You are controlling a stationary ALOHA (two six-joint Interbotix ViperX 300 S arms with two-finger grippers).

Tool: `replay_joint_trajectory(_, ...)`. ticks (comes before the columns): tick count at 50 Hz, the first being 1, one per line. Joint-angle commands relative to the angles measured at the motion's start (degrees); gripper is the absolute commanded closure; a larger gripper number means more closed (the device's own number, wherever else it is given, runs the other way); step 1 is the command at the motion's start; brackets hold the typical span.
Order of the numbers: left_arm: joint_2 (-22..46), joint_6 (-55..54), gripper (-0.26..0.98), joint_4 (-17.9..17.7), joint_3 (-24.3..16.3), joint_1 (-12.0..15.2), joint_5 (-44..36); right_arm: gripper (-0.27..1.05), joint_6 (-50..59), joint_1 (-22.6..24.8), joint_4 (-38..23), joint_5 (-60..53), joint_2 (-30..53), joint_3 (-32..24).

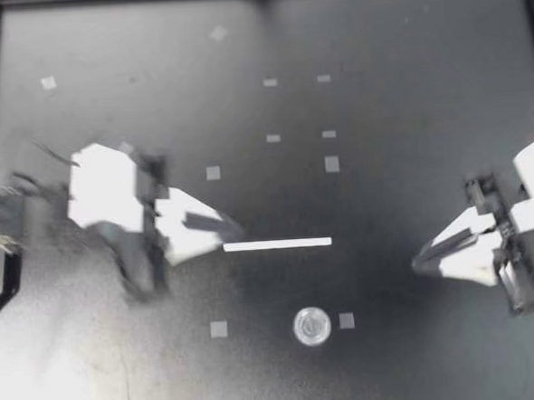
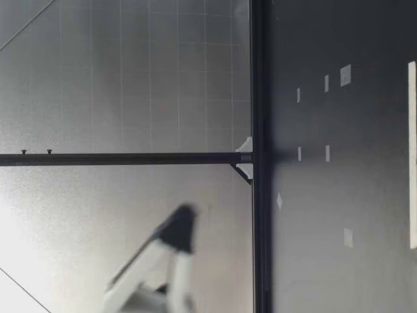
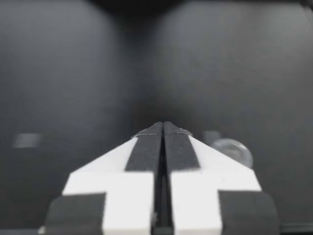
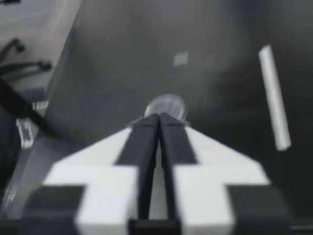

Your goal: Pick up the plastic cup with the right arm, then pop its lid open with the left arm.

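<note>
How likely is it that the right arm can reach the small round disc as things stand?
Probably yes. The right gripper is slightly open and empty, and the disc lies on bare table ahead of it with nothing between them. The white strip lies off to one side.

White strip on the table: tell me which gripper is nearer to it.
Left. My left gripper, jaws shut, is just beside one end of the white strip; my right gripper is well off the other.

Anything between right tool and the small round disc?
Nothing visible blocks it. Between the right tool and the small round clear disc there is only bare black table and a flat grey tape square beside the disc; the white strip lies aside.
</note>
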Motion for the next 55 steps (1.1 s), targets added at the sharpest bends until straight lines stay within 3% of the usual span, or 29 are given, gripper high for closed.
replay_joint_trajectory(1, 4.1, -0.2, 0.76, -0.1, -3.1, -1.7, -1.8, 0.34, 1.0, 1.9, 0.0, -4.7, 6.2, -1.4)
replay_joint_trajectory(7, 10.1, -1.2, 0.76, -0.1, -5.8, -3.7, -1.9, 0.14, 1.9, 2.6, 0.1, -8.6, 18.5, -5.3)
replay_joint_trajectory(13, 12.5, -3.2, 0.76, -0.1, -7.4, -4.5, -1.7, 0.14, 1.8, 2.8, 0.1, -13.4, 28.8, -9.1)
replay_joint_trajectory(21, 14.2, -5.4, 0.76, -0.1, -8.4, -6.3, -1.5, 0.14, 1.9, 2.8, 0.6, -18.5, 36.1, -10.9)
replay_joint_trajectory(31, 17.8, -5.7, 0.76, -0.1, -11.1, -7.3, -0.4, 0.14, 1.9, 3.5, 0.8, -18.7, 39.2, -13.1)
replay_joint_trajectory(44, 23.2, -4.7, 0.76, 0.0, -17.3, -7.8, 7.6, 0.14, 1.8, 5.0, 1.3, -18.9, 40.0, -13.6)
replay_joint_trajectory(55, 23.7, -4.7, 0.76, 0.0, -17.6, -7.9, 7.9, 0.14, 1.4, 5.0, 1.8, -19.6, 42.4, -14.9)
